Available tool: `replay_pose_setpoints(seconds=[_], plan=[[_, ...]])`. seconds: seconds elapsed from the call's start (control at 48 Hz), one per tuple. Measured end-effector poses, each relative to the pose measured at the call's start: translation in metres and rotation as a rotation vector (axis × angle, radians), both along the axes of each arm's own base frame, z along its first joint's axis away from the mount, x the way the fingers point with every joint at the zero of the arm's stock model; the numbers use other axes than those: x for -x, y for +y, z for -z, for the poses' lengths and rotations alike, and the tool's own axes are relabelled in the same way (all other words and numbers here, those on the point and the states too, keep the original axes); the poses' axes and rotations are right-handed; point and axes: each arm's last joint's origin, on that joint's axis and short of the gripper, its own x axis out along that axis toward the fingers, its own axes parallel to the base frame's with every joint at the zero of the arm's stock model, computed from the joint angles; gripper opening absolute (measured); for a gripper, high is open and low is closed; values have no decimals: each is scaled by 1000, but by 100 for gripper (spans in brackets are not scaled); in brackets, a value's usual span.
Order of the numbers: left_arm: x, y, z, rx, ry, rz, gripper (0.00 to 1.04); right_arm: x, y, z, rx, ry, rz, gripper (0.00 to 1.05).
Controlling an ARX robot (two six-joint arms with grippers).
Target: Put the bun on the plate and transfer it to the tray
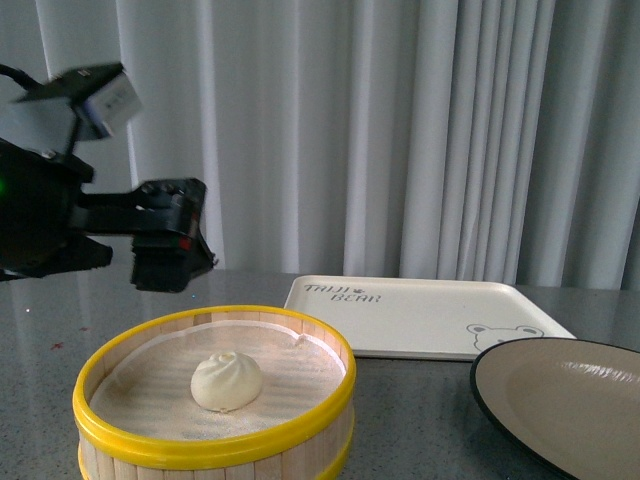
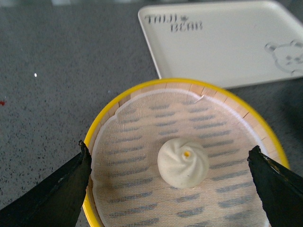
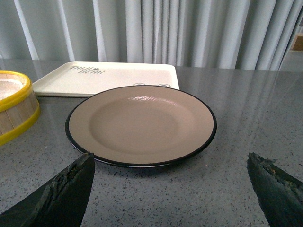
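The white pleated bun [image 1: 227, 381] lies on the cloth in the middle of a yellow-rimmed steamer basket [image 1: 150, 445]. My left gripper [image 2: 170, 147] hangs open above the basket. Its fingers [image 2: 66, 182] stand wide on either side of the bun [image 2: 182, 162], touching nothing. In the front view the left gripper [image 1: 170, 265] is above the basket's far left edge. The beige, black-rimmed plate [image 3: 142, 125] lies bare on the table just beyond my open right gripper [image 3: 170, 156]. The cream tray [image 1: 420, 315] with the bear drawing lies flat behind the plate [image 1: 570, 400].
The things stand on a grey speckled tabletop [image 3: 236, 123]. White curtains [image 1: 400, 130] hang close behind the table. The basket [image 3: 14, 109] is near the plate's left side, and the tray [image 3: 104, 75] touches neither.
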Motion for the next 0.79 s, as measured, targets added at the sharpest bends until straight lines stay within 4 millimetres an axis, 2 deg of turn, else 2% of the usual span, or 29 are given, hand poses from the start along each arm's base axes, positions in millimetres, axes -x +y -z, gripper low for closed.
replay_pose_setpoints(seconds=[0.125, 0.396, 0.583, 0.792], plan=[[-24, -20, 6, -90, 119, 1, 98, 0, 0, 0, 0, 0, 0, 96], [-47, -41, 23, -114, 218, -13, 98, 0, 0, 0, 0, 0, 0, 96], [-54, -46, 38, -92, 266, -34, 98, 0, 0, 0, 0, 0, 0, 96], [-55, -55, 46, -106, 272, -24, 98, 0, 0, 0, 0, 0, 0, 96]])
